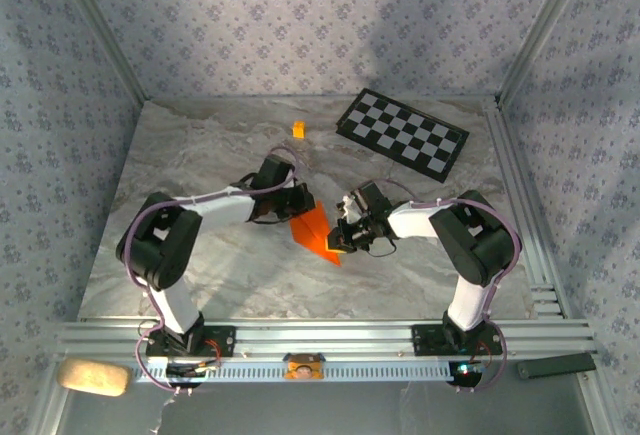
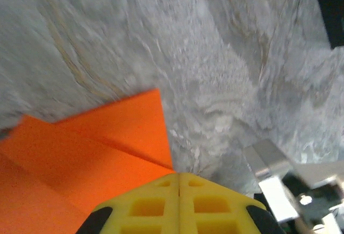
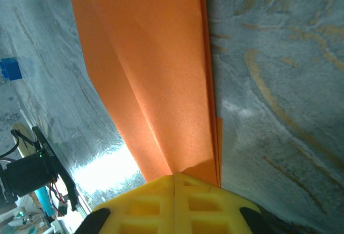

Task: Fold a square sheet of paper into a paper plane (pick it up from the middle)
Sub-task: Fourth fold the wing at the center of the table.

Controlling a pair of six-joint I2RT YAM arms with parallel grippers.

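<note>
The paper plane (image 1: 316,237) is under the right gripper while the closed left gripper (image 2: 179,178) moves above it, presumably to set its creases.

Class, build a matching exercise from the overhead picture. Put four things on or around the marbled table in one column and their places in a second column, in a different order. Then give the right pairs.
Things
1. folded bright orange sheet of paper
2. tiny orange-yellow cube
3. flat black-and-white checkered board
4. beige rounded pad

Places
A. far right part of the grey marbled table
B. near left corner, in front of the metal rail
C. middle of the table
D. far side, left of the board

Pairs: 1-C, 2-D, 3-A, 4-B
</note>
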